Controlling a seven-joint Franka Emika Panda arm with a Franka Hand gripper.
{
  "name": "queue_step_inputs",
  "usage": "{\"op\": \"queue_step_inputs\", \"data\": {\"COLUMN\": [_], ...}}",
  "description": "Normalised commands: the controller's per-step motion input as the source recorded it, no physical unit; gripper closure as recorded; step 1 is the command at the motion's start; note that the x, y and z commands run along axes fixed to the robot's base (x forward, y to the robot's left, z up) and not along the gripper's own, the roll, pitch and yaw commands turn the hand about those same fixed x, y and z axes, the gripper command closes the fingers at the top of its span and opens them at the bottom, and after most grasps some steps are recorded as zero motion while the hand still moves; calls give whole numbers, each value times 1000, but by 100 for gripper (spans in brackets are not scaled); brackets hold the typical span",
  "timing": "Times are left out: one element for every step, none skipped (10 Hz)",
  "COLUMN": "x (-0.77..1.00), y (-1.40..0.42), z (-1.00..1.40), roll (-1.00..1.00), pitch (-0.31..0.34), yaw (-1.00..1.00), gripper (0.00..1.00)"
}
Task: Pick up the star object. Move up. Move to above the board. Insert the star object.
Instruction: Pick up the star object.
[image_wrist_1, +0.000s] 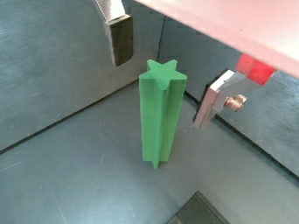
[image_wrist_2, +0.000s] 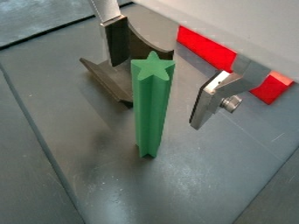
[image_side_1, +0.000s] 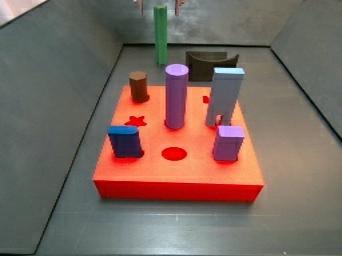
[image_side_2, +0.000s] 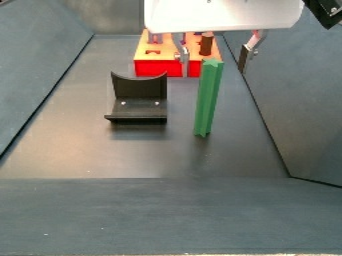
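The star object (image_wrist_1: 158, 114) is a tall green rod with a star-shaped top. It stands upright on the grey floor in both wrist views (image_wrist_2: 152, 105) and both side views (image_side_1: 163, 38) (image_side_2: 209, 95). My gripper (image_wrist_1: 167, 68) is open, with one finger (image_wrist_1: 121, 39) on each side of the rod's top and a gap on both sides (image_wrist_2: 166, 68). In a side view the gripper (image_side_2: 214, 50) hangs right over the rod. The board (image_side_1: 174, 172) is a thick red slab with a star hole (image_side_1: 135, 121) and a round hole (image_side_1: 174, 154), away from the rod.
A dark grey curved block (image_side_2: 136, 97) sits on the floor beside the rod (image_wrist_2: 114, 77). On the board stand a purple cylinder (image_side_1: 175, 95), a brown peg (image_side_1: 139, 87), a light blue block (image_side_1: 227, 95), a blue block (image_side_1: 124, 140) and a lilac block (image_side_1: 229, 143). Grey walls enclose the floor.
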Motion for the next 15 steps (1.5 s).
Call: {"op": "queue_step_inputs", "data": {"x": [0,0,0,0,0,0,0,0,0,0,0,0,0,0,0], "y": [0,0,0,0,0,0,0,0,0,0,0,0,0,0,0], "z": [-14,0,0,0,0,0,0,0,0,0,0,0,0,0,0], "roll": [-30,0,11,4,0,0,0,0,0,0,0,0,0,0,0], "pitch": [-23,0,0,0,0,0,0,0,0,0,0,0,0,0,0], "yaw": [0,0,0,0,0,0,0,0,0,0,0,0,0,0,0], "gripper": [0,100,100,100,100,100,100,100,100,100,100,100,100,100,100]}}
